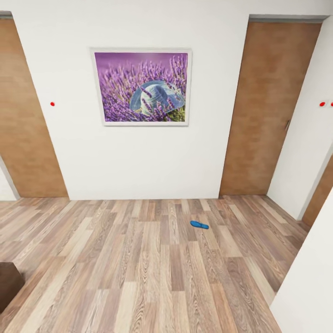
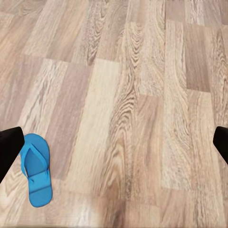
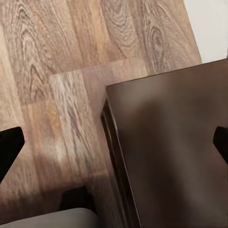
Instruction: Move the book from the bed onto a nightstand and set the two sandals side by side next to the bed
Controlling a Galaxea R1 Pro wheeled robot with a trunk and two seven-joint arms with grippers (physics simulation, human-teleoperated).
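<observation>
I see one blue sandal (image 1: 199, 225) lying slightly right of centre on the plank floor (image 1: 138, 268), another sandal (image 2: 35, 168) below my wide-open, empty left gripper (image 2: 114, 147), right gripper (image 3: 114, 147) equally spread above the nightstand (image 3: 171, 152).

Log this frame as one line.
phase: transit | sandal on floor, near wall | second sandal below left end effector, open | right end effector open over nightstand

The wood-plank floor (image 1: 138, 268) carried one blue sandal (image 1: 199, 225), lying flat near the white wall (image 1: 148, 162), toward the right-hand door (image 1: 268, 111). In the left wrist view another blue sandal (image 2: 35, 168) lay sole-down on the planks. A dark wooden nightstand (image 3: 175, 152) stood on the floor close to the wall.
</observation>
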